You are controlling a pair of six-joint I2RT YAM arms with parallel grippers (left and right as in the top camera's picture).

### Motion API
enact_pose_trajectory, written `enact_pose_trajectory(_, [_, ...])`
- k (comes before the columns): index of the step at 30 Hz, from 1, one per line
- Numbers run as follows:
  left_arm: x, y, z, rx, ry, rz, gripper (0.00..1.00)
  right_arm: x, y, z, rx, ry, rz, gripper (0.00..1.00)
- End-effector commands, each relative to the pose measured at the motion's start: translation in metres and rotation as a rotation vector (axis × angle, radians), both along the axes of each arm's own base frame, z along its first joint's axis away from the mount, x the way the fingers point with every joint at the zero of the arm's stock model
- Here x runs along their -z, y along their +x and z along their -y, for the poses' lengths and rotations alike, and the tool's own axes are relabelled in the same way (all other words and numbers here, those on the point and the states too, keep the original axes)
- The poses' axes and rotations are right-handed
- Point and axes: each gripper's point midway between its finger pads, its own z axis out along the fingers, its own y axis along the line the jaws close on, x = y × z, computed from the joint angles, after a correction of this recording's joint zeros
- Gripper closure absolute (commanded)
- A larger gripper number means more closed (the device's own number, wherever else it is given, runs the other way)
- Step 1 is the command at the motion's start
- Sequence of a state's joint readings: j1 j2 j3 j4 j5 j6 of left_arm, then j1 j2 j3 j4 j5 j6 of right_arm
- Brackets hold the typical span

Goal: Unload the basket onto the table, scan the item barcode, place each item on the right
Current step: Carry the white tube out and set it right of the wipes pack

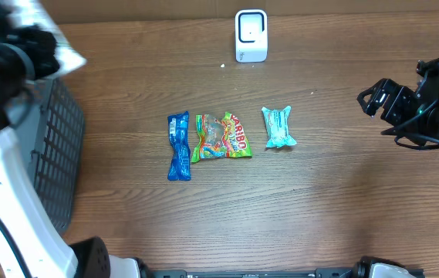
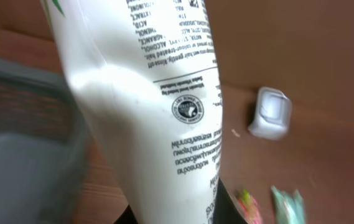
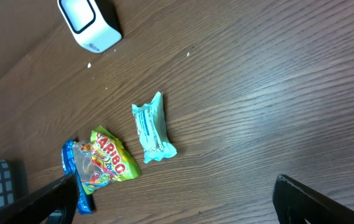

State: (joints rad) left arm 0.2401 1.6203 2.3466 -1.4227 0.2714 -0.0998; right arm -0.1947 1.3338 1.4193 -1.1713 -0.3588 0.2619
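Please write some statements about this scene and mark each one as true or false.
1. The Haribo bag lies between the blue pack and the teal pack. True.
2. The right gripper is shut. False: it is open.
3. The scanner is in the basket. False: it stands on the table.
4. The left gripper holds a white tube. True.

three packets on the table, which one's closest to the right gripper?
The teal packet, at the end of the row toward the right gripper. The Haribo bag is mid-row, the blue packet at the far end.
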Motion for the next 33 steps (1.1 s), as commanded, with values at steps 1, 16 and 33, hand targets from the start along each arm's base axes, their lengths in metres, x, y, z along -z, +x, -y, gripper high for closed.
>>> enact_pose_trajectory(1, [0.017,0.001,0.052,0.204,0.018,-0.06,0.96,-0.001,0.001,-0.002,-0.009,-0.002,0.006,0.0])
enact_pose_trajectory(16, [0.206,0.016,0.256,0.553,-0.167,-0.449,0.96,0.0,0.001,0.004,-0.018,-0.046,0.01,0.0])
enact_pose_trajectory(33, [0.358,-0.007,0.485,0.619,-0.525,-0.604,0.96,0.002,-0.001,0.006,-0.011,-0.056,-0.001,0.0])
